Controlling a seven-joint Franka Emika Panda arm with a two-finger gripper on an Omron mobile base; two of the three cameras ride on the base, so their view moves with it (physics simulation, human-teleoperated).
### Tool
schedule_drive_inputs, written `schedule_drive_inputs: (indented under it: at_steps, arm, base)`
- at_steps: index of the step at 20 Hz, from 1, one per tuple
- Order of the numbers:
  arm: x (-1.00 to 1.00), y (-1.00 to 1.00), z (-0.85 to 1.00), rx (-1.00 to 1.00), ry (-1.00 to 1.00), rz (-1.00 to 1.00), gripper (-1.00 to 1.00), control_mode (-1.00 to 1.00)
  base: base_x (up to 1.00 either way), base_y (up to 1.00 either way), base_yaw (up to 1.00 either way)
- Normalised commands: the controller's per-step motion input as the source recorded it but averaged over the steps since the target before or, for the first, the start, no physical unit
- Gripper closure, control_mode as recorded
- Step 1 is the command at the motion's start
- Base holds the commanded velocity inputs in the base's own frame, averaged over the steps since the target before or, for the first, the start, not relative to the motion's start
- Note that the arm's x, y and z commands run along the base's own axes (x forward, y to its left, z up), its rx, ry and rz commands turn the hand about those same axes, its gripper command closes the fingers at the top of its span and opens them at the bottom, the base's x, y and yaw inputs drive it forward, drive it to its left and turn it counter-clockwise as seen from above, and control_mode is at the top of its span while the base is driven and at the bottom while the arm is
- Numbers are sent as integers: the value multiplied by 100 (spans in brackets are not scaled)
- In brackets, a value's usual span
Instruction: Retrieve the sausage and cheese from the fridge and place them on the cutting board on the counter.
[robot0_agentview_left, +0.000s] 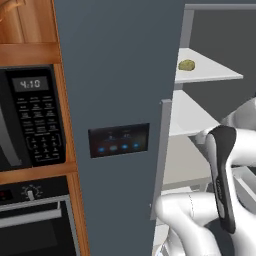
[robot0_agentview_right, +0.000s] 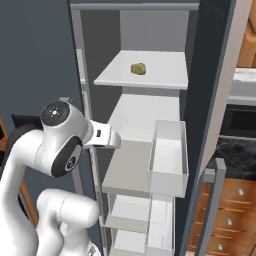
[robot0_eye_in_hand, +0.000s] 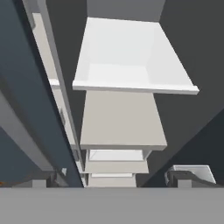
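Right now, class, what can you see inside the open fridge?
In the fridge, the cheese sits alone on the top shelf. The shelves below look bare, though the arm covers part of them.

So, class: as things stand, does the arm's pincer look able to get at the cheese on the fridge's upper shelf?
Probably yes. The fridge stands open, the cheese lies alone near the shelf's front edge, and nothing blocks it. The pincer is open, though it points down at lower shelves and must rise.

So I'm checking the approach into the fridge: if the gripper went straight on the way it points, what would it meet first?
Probably the grey shelf below the white bin, deep inside the fridge; the gripper is open and depth is hard to judge.
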Motion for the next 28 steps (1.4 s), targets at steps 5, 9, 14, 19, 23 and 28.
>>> schedule_drive_inputs:
  at_steps: [5, 9, 14, 19, 23, 28]
  arm:
    - [20, -25, 57, 9, -6, 12, -100, -100]
    - [29, -24, 54, 2, -5, 0, -100, -100]
    - [39, -16, 47, 3, -13, -12, -100, -100]
    - [35, -11, 43, 6, -11, 0, -100, -100]
    - [49, -2, 17, 1, -18, 4, -100, -100]
    - [44, -7, 32, 2, -14, 4, -100, -100]
  base:
    - [0, 0, 0]
    - [0, 0, 0]
    - [0, 0, 0]
    - [0, 0, 0]
    - [0, 0, 0]
    - [0, 0, 0]
